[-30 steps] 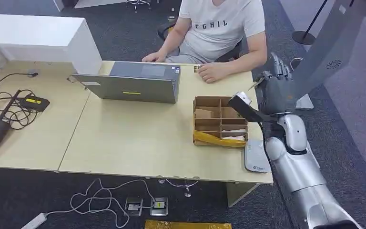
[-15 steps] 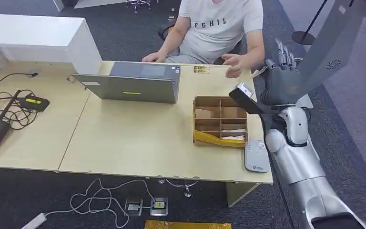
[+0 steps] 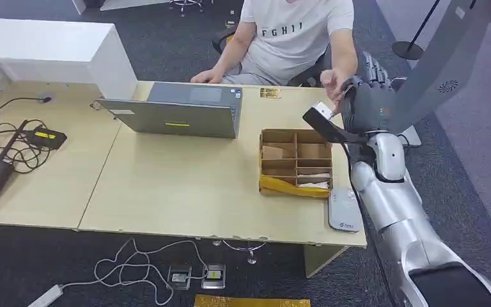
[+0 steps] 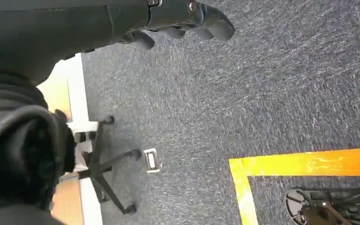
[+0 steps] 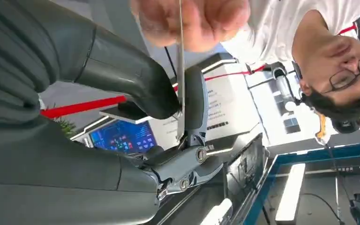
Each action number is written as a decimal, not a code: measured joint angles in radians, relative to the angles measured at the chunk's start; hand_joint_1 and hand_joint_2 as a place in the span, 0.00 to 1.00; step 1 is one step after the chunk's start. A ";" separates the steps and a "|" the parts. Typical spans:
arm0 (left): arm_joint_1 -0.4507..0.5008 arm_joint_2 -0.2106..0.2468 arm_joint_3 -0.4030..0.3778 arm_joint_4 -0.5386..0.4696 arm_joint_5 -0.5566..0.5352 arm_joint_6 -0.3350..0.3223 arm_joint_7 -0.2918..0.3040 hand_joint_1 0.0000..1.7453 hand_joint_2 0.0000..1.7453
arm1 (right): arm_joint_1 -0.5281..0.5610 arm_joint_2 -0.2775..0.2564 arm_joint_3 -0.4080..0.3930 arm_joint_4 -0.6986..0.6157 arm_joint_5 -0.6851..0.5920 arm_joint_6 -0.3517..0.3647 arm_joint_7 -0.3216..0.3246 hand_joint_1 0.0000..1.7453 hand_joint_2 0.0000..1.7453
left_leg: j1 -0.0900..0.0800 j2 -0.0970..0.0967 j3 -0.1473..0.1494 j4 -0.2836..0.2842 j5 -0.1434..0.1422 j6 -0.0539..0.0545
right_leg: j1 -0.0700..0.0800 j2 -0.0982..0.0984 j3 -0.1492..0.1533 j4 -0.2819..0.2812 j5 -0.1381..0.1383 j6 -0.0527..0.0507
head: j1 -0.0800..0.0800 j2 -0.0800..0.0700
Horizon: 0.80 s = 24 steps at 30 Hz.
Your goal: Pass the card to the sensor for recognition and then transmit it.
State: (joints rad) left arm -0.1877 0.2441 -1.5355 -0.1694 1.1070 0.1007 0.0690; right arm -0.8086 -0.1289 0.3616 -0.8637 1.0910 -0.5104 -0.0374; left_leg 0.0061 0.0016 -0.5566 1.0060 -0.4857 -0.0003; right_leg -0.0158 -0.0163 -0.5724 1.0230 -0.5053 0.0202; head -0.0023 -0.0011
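Note:
My right hand (image 3: 367, 105) is raised above the table's far right corner, in front of the seated person (image 3: 294, 32). In the right wrist view its thumb (image 5: 136, 79) and a finger pinch a thin card (image 5: 180, 70), seen edge-on. The person's hand (image 3: 332, 80) (image 5: 192, 23) has reached over and grips the card's far end. The sensor, a flat white reader (image 3: 344, 210), lies at the table's front right corner, well below and behind my hand. My left hand (image 4: 178, 21) hangs over grey carpet with its fingers loosely bent and nothing in them.
A divided cardboard box (image 3: 294, 163) stands just left of my right arm. A grey laptop (image 3: 179, 112) sits mid-table and another small card (image 3: 270, 93) lies beyond the box. Cables and black devices (image 3: 13, 147) cover the left side. A grey stand (image 3: 435, 57) rises at right.
My right hand rose with the card and moved toward the person. The person's hand lifted off the table and came over to take hold of the card.

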 joint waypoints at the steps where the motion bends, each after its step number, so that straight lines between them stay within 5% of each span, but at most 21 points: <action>1: 0.000 0.000 0.000 0.000 -0.002 -0.001 0.000 0.00 0.00 | -0.005 0.001 0.000 0.012 0.003 -0.004 0.000 1.00 1.00 | 0.000 0.000 0.000 0.000 0.000 0.000 | 0.000 0.000 0.000 0.000 0.000 0.000 | 0.001 0.000; 18: 0.000 0.001 0.000 0.000 -0.018 -0.006 -0.006 0.00 0.00 | -0.022 -0.001 -0.002 0.121 0.030 -0.046 0.008 1.00 1.00 | 0.000 0.000 0.000 0.000 0.000 0.000 | 0.000 0.000 0.000 0.000 0.000 0.000 | 0.000 0.000; 19: 0.000 0.001 0.000 0.000 -0.018 -0.006 -0.006 0.00 0.00 | -0.022 -0.001 -0.002 0.123 0.030 -0.046 0.008 0.91 1.00 | 0.000 0.000 0.000 0.000 0.000 0.000 | 0.000 0.000 0.000 0.000 0.000 0.000 | 0.000 0.000; 20: 0.000 0.001 0.000 0.000 -0.018 -0.006 -0.006 0.00 0.00 | -0.022 -0.001 -0.002 0.126 0.031 -0.047 0.008 0.09 1.00 | 0.000 0.000 0.000 0.000 0.000 0.000 | 0.000 0.000 0.000 0.000 0.000 0.000 | 0.000 0.000; 21: 0.000 0.001 0.000 0.000 -0.018 -0.006 -0.006 0.00 0.00 | -0.023 -0.001 -0.003 0.128 0.032 -0.048 0.010 0.00 1.00 | 0.000 0.000 0.000 0.000 0.000 0.000 | 0.000 0.000 0.000 0.000 0.000 0.000 | 0.001 0.000; 24: 0.000 0.001 0.000 0.000 -0.021 -0.006 -0.006 0.00 0.00 | -0.022 -0.002 -0.005 0.136 0.047 -0.066 0.013 0.00 1.00 | 0.000 0.000 0.000 0.000 0.000 0.000 | 0.000 0.000 0.000 0.000 0.000 0.000 | 0.000 0.000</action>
State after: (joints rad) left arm -0.1875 0.2449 -1.5354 -0.1694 1.0857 0.0950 0.0626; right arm -0.8305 -0.1305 0.3571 -0.7278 1.1379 -0.5767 -0.0248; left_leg 0.0060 0.0018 -0.5563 1.0061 -0.4857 -0.0003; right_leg -0.0158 -0.0160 -0.5727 1.0229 -0.5053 0.0202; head -0.0019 -0.0011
